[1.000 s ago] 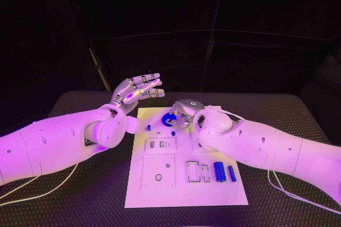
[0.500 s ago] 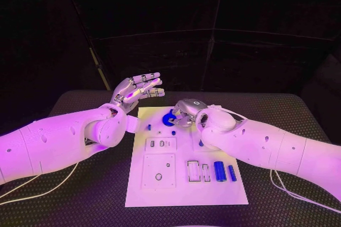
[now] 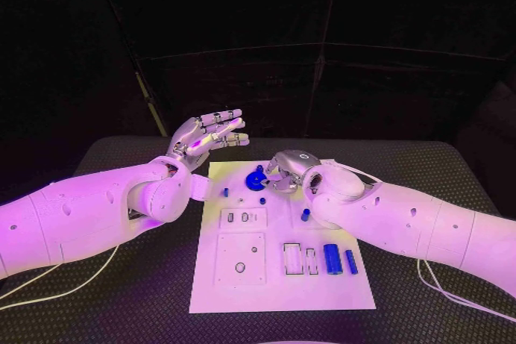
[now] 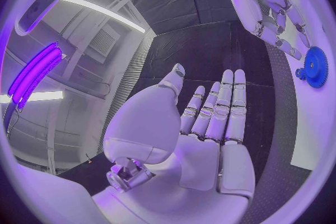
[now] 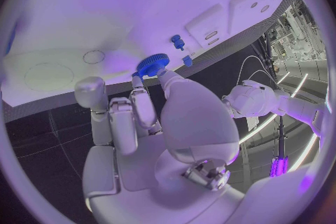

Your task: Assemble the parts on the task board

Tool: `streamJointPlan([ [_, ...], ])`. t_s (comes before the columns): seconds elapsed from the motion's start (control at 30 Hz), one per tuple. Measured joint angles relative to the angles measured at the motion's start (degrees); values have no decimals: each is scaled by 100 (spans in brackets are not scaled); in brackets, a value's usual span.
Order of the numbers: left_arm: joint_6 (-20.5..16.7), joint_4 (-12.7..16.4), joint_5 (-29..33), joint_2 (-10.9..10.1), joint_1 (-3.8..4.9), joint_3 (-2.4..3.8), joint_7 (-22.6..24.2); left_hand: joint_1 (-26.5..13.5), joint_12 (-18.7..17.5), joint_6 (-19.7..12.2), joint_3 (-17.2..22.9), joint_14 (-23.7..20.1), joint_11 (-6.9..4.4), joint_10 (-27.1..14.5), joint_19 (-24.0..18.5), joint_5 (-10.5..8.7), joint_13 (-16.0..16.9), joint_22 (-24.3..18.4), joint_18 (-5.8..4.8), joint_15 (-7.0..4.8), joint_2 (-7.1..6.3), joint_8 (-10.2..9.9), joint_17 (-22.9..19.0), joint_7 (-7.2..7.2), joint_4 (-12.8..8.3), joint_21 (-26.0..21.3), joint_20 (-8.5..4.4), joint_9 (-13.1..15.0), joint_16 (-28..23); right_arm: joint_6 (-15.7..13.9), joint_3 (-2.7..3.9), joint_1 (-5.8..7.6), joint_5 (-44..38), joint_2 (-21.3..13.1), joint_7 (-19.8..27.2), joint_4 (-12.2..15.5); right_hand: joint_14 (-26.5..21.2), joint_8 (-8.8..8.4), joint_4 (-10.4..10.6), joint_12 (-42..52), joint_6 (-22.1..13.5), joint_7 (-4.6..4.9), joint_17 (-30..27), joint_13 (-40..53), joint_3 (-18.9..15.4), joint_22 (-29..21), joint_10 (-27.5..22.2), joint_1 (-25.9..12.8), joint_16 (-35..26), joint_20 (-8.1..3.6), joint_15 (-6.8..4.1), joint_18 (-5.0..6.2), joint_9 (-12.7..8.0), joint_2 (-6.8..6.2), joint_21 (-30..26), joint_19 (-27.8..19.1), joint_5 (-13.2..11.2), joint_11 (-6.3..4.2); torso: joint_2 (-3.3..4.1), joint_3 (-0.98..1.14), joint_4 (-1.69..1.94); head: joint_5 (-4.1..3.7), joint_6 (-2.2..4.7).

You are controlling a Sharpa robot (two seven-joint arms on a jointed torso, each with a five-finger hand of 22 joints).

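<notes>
Right hand [image 3: 288, 169] at gear [image 3: 256, 181]; left hand [image 3: 206, 137] raised, spread.

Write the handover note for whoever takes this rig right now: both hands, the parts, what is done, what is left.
Left hand: raised beyond the task board's far left corner, fingers spread, holding nothing.
Right hand: at the far end of the task board, fingertips on the blue gear.
Parts: two blue cylinders lie at the near right; small blue pieces sit mid-board.
Done: cannot tell if the gear is seated.
Left: the loose cylinders, and probably the empty slots beside them.
</notes>
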Motion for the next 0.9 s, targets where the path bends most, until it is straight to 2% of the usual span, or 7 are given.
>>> streamJointPlan([
  [0.2, 0, 0, 0, -5, 0, 0, 0, 0, 0, 0, 0, 0, 0, 0, 0, 0, 0, 0, 0, 0, 0, 0, 0, 0, 0, 0, 0, 0, 0, -157, 0, 0, 16, -169, 12, 197, 0, 0, -30, 24, 21, -21, 0, 35, 30, 18, 0, 1, 0, 0, 0, 1, 0, -1, 0, 0, 33, 0, 1, 0, 0, -4, 1],
  [0.33, 0, 1, 0, -22, 0, -1, 0, 0, 0, 0, 0, 0, 0, 0, 0, 0, 0, 0, 0, 0, 0, 0, 0, 0, 0, 0, 0, 0, 0, -467, 1, -1, 115, -508, 119, 438, 0, 0, -185, 24, 58, -24, 0, 39, 88, 18, 20, 177, 0, -21, 0, 1, 0, -104, 23, 21, 99, -21, -2, 0, 0, -4, 13],
  [0.47, 0, 0, 0, -35, 0, -1, 0, 21, 0, 0, -10, 0, 0, 0, 0, 0, 0, 0, 0, 0, 21, 0, 0, 0, -10, 0, 0, 0, 0, -698, 5, 0, 511, -991, 464, 678, 0, 0, -421, 24, 86, -25, -1, 24, 157, -45, 20, 461, 0, -21, 0, 0, 0, -199, 23, 21, -179, -21, -8, -1, 0, -19, 37],
  [0.53, 1, -3, 0, -39, 0, -1, 0, 21, 0, 46, 2, 0, 18, 45, 0, 0, 1, -8, 0, 0, 21, 0, 1, 21, -34, 0, 0, 3, 0, -731, 5, 3, 879, -1280, 753, 739, 0, 9, -530, 24, 168, -31, -1, 24, 157, -68, 20, 565, 0, -21, 0, 1, 0, -262, 23, 21, -221, -21, -12, -4, -1, -44, 58],
  [0.7, -1, -15, 0, -43, -2, -3, 12, 21, 0, 93, 2, 43, 0, 104, 0, 0, 8, -8, 1, 0, 21, 0, 1, 31, -34, 0, 0, 9, 0, -706, 4, 6, 1780, -1817, 1452, 664, 0, 39, -782, 24, 195, -49, -1, 20, 89, -96, 20, 806, 0, -43, 0, 0, 1, -415, -3, -2, -221, -21, -21, -5, -25, -100, 111],
  [0.9, -1, -30, 0, -40, -11, -3, 22, 21, 0, 93, 2, 43, 0, 104, 0, 0, 7, -8, 0, 0, 21, 0, 1, 31, -34, 0, 0, 9, 0, -602, 1, 6, 2479, -2086, 2150, 318, 0, -5, -904, -1, 145, -54, -1, -11, -2, -108, 18, 902, 0, -21, 0, 0, -20, -486, -3, -24, -221, -22, -29, 10, -52, -125, 155],
])
